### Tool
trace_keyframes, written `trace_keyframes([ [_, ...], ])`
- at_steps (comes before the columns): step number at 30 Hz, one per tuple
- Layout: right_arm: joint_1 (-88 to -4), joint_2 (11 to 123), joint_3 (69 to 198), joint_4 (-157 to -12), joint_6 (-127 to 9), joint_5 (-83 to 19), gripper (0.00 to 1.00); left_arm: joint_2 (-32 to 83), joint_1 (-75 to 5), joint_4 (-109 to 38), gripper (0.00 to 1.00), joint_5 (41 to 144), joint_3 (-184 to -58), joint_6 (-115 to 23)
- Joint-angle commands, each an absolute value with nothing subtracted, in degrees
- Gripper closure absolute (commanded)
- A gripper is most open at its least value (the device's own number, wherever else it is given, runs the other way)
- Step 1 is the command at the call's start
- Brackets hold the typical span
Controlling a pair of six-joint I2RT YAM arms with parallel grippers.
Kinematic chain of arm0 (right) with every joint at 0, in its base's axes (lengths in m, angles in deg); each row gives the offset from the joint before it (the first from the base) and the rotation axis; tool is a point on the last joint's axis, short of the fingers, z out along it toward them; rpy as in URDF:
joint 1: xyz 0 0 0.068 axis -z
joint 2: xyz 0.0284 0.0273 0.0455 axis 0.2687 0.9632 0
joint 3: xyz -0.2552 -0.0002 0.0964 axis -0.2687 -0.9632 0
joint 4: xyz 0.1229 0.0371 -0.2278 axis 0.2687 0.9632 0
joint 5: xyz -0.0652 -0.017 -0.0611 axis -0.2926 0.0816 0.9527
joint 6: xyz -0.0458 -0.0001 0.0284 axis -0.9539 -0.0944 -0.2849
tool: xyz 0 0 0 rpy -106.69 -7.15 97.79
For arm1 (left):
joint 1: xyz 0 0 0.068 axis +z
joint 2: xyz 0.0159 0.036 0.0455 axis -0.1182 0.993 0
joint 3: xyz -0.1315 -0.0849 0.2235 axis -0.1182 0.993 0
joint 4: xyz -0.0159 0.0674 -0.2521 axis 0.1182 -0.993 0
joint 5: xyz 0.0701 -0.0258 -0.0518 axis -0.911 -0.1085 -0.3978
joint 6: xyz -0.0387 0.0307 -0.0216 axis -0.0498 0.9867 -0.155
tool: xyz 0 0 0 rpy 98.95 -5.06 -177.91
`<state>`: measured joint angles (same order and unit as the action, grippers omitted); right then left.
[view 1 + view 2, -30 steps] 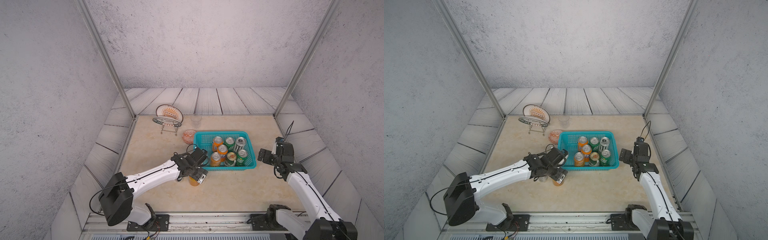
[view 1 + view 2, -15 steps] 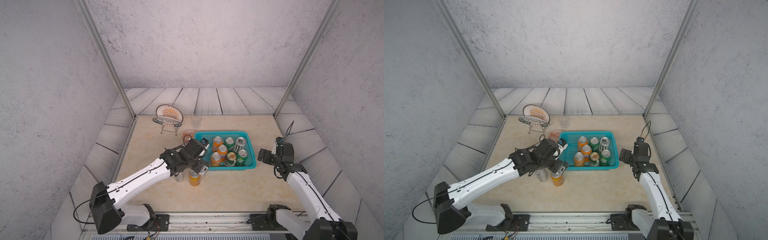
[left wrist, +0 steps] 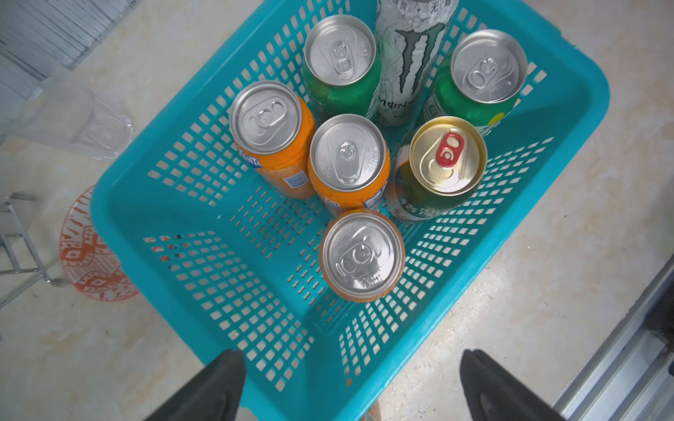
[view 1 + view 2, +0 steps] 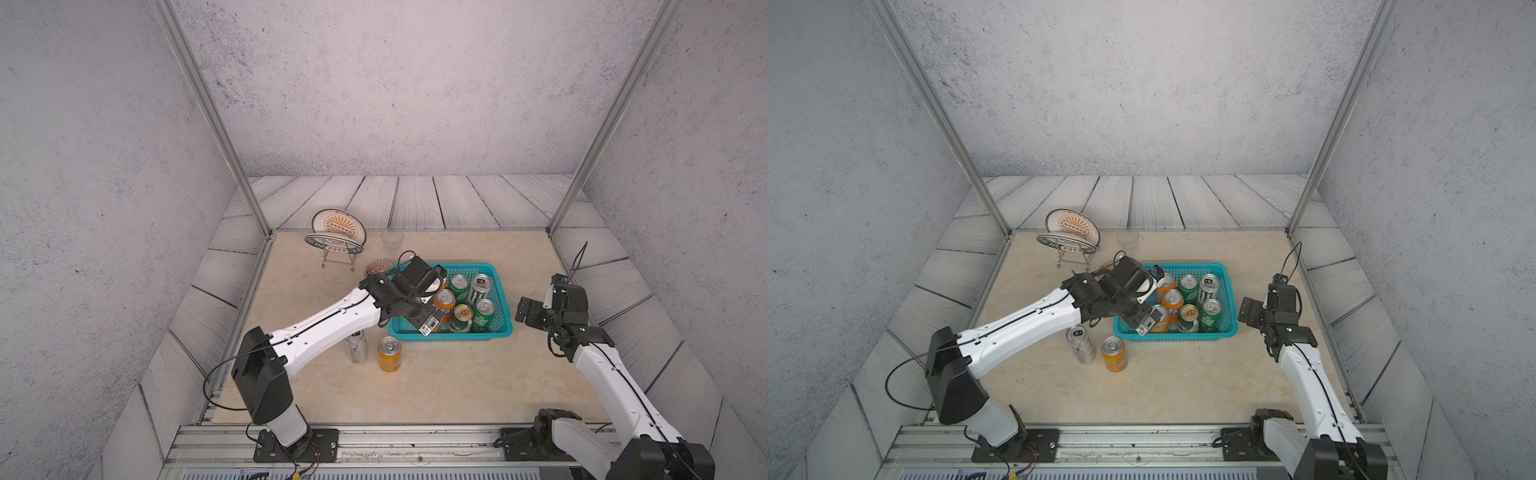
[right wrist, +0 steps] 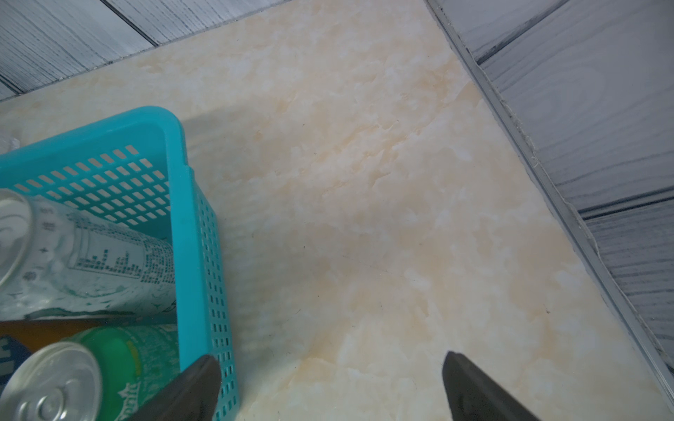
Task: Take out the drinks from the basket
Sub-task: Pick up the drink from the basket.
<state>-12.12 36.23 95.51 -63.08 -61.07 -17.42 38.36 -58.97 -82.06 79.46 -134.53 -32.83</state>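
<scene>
The turquoise basket (image 4: 453,334) (image 4: 1177,336) stands mid-table and holds several drinks: orange cans (image 3: 348,156), green cans (image 3: 341,62) and a tall silver-white can (image 3: 408,62). Two drinks stand outside on the table in front of its left end: an orange can (image 4: 389,353) (image 4: 1114,353) and a silver-white can (image 4: 357,347) (image 4: 1080,344). My left gripper (image 4: 434,301) (image 3: 352,368) hangs open and empty above the basket's left end. My right gripper (image 4: 525,311) (image 5: 330,368) is open and empty over bare table just right of the basket (image 5: 186,226).
At the back left, a wire rack with patterned plates (image 4: 336,237) stands beside a clear plastic cup (image 4: 392,243). An orange-patterned bowl (image 4: 376,266) sits behind the basket's left corner. Metal frame posts and a front rail border the table.
My left gripper opened off the orange can on the table, rose and swung back over the basket's left end. The right arm has stayed still.
</scene>
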Motion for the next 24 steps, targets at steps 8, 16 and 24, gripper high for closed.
trace_keyframes([
  [8,-12.0,35.4,96.7,-61.7,-62.5,-17.0,0.01,51.8,-58.2,-87.3,0.01,79.1,-145.9,-30.6],
  [16,-12.0,35.9,96.7,-61.9,-62.6,-17.1,0.01,57.5,-57.6,-88.5,0.0,79.0,-148.4,-31.2],
  [24,-12.1,36.3,96.5,-62.1,-62.7,-17.0,0.01,58.9,-57.7,-86.8,0.02,80.0,-146.8,-32.3],
])
